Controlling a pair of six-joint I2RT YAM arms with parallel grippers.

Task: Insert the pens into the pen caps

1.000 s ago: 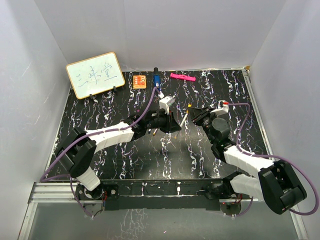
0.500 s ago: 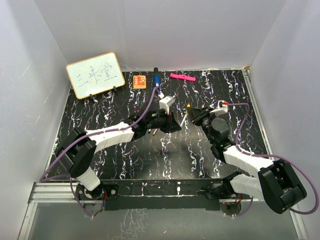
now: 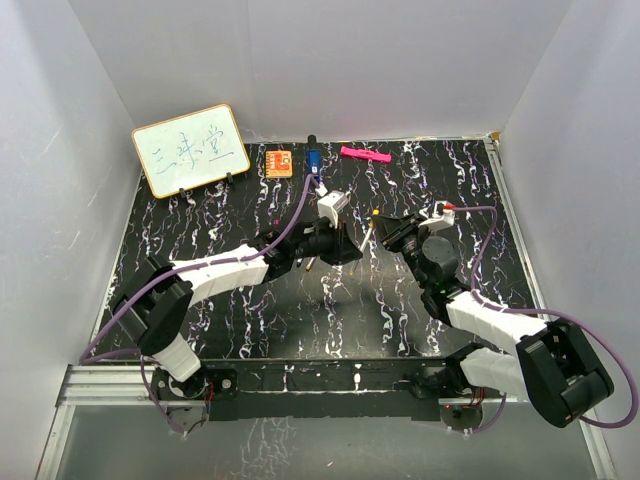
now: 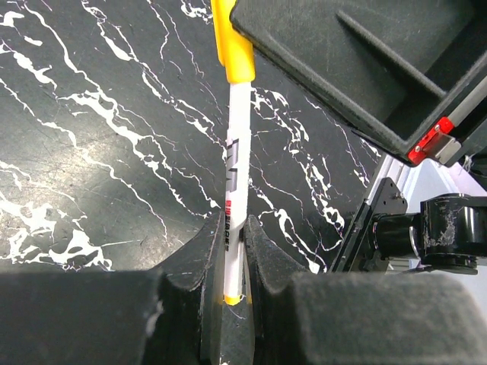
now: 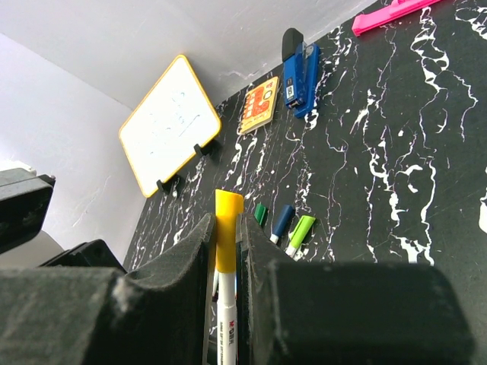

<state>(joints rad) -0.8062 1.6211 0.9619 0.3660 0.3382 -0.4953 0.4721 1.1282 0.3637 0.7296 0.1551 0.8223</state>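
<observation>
White barrel, yellow end: one pen (image 4: pixel 236 152) held between both arms near the middle of the black, white-veined table (image 3: pixel 200 220).

Left gripper (image 4: pixel 232 228): clamped on the lower barrel, dark pads tight against both sides, printed lettering showing just above the grip.

Yellow cap (image 4: pixel 232 46): seated on the upper end of the barrel, meeting the white plastic with no visible gap.

Right gripper (image 5: pixel 226 228): closed on that cap, fingers (image 5: pixel 183 258) pressed to either side, yellow top standing just proud of them, white barrel running down between the pads.

Overhead view: the two grippers facing each other, close together, with the pen tilted between them and its yellow end toward the back wall.

On the table beyond the right gripper: green cap (image 5: pixel 261 214), dark blue cap (image 5: pixel 283 220) and lime cap (image 5: pixel 302 228), lying side by side. Lime one fitted on a white barrel; the other two too small to tell.

Along the back edge, well apart from the grippers: whiteboard (image 5: pixel 169 125) propped on small black feet, orange card (image 5: pixel 261 105), blue stapler (image 5: pixel 298 68), pink bar (image 5: pixel 396 14).
</observation>
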